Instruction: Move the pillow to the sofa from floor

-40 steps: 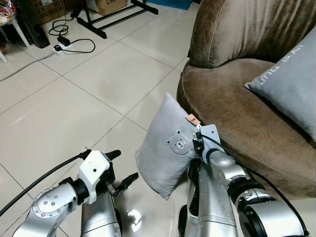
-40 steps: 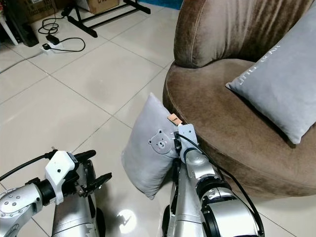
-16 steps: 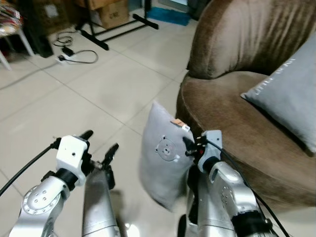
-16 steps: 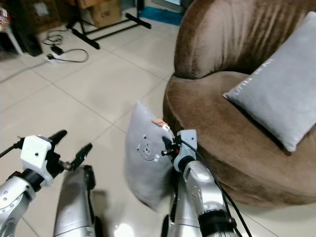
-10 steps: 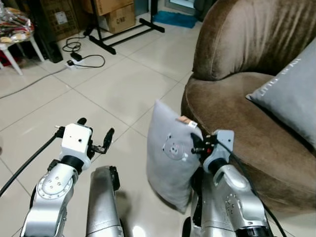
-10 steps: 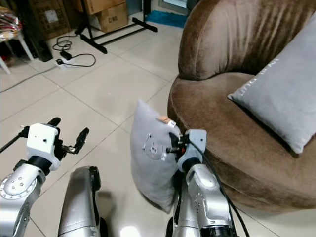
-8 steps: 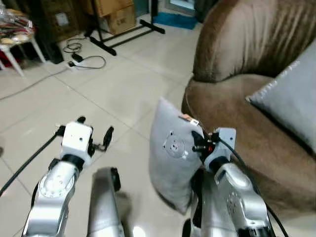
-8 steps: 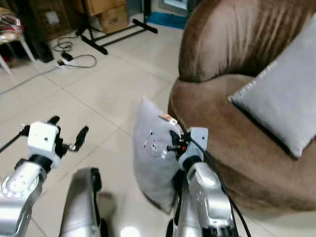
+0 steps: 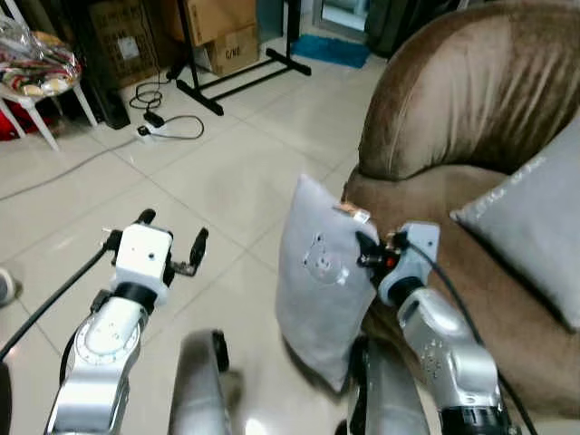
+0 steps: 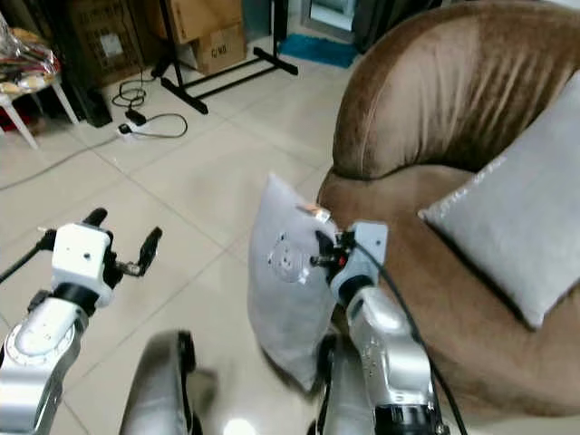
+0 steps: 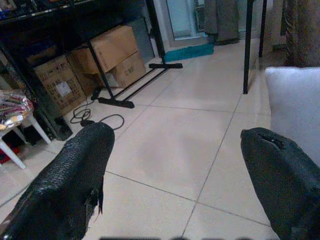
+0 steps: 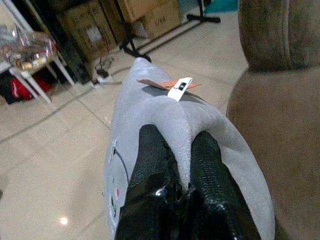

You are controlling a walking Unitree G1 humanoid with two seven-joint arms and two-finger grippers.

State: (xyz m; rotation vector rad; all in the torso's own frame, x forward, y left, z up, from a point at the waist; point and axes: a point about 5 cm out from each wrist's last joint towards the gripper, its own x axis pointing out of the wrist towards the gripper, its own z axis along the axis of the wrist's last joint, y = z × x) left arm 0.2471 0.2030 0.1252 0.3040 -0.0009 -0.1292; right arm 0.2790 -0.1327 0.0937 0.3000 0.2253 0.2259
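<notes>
While pinched at its top edge by the right gripper (image 12: 172,165), pillow (image 9: 322,276) hanging just left of the sofa (image 9: 471,163), left gripper (image 9: 172,249) spread open and idle; mid-carry, next needs swinging right over the seat and letting go.

Head stereo pair down over floor and sofa (image 9: 471,109); close wrist views.

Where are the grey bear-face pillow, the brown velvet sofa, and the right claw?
grey bear-face pillow (image 9: 317,299), left eye view, front panel.
brown velvet sofa (image 9: 471,100), left eye view, backrest.
right claw (image 12: 175,150), right wrist view, between fingertips.
</notes>
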